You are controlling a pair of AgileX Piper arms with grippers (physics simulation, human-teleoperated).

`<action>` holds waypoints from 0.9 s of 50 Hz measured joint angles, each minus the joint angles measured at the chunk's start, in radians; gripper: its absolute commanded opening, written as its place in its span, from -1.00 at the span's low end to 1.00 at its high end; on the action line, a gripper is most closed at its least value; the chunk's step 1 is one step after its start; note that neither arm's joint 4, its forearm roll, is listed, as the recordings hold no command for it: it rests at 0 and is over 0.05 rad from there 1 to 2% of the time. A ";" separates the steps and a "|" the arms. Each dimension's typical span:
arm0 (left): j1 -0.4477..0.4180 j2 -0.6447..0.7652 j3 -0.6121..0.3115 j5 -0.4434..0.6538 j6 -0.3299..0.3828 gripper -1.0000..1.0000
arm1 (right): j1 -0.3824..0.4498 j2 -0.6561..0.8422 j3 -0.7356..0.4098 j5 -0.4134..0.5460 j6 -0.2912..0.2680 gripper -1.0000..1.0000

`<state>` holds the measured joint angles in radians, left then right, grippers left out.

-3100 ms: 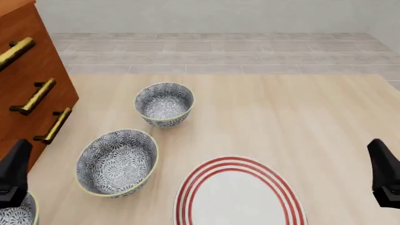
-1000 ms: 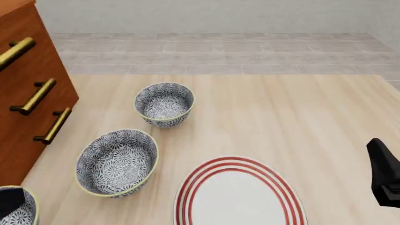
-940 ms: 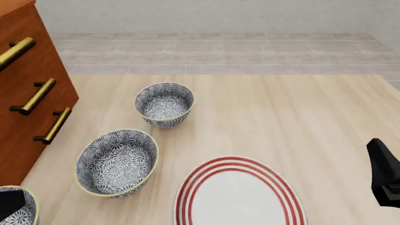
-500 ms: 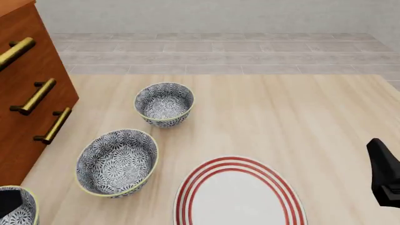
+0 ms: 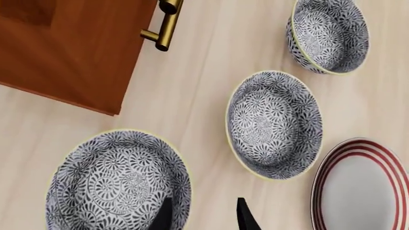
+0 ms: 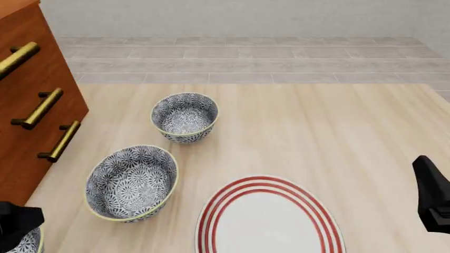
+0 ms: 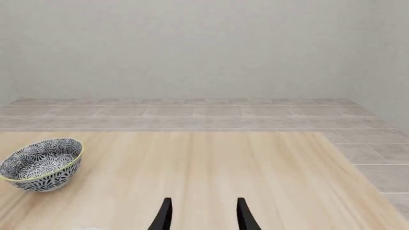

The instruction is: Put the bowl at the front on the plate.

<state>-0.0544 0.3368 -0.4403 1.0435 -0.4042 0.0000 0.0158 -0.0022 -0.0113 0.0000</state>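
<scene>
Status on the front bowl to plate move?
Done: nothing placed; the plate is bare. In hand: the left gripper is open, fingers straddling the front bowl's rim, not closed. Left: grasp, lift, set on the plate. The right gripper is open and idle.

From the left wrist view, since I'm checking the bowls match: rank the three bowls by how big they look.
1. bowl by the fingers, largest
2. middle bowl
3. far bowl, smallest

Likely nearness to the camera; they may match.
</scene>
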 measured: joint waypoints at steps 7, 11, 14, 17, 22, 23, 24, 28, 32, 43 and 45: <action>0.010 0.023 0.042 -0.050 0.005 1.00 | 0.000 0.000 0.000 0.000 0.000 1.00; 0.017 0.040 0.065 -0.081 0.009 1.00 | 0.000 0.000 0.000 0.000 0.000 1.00; 0.023 0.053 0.079 -0.104 0.012 1.00 | 0.000 0.000 0.000 0.000 0.000 1.00; 0.029 0.069 0.092 -0.128 0.016 1.00 | 0.000 0.000 0.000 0.000 0.000 1.00; 0.037 0.090 0.115 -0.164 0.020 1.00 | 0.000 0.000 0.000 0.000 0.000 1.00; 0.038 0.094 0.120 -0.170 0.020 1.00 | 0.000 0.000 0.000 0.000 0.000 1.00; 0.039 0.097 0.124 -0.176 0.021 1.00 | 0.000 0.000 0.000 0.000 0.000 1.00; 0.043 0.109 0.139 -0.195 0.023 1.00 | 0.000 0.000 0.000 0.000 0.000 1.00; 0.046 0.118 0.152 -0.209 0.024 1.00 | 0.000 0.000 0.000 0.000 0.000 1.00; 0.050 0.134 0.180 -0.240 0.024 1.00 | 0.000 0.000 0.000 0.000 0.000 1.00; 0.051 0.137 0.184 -0.245 0.024 1.00 | 0.000 0.000 0.000 0.000 0.000 1.00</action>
<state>-0.0038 0.4741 -0.2563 0.7983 -0.3806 0.0000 0.0158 -0.0022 -0.0113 0.0000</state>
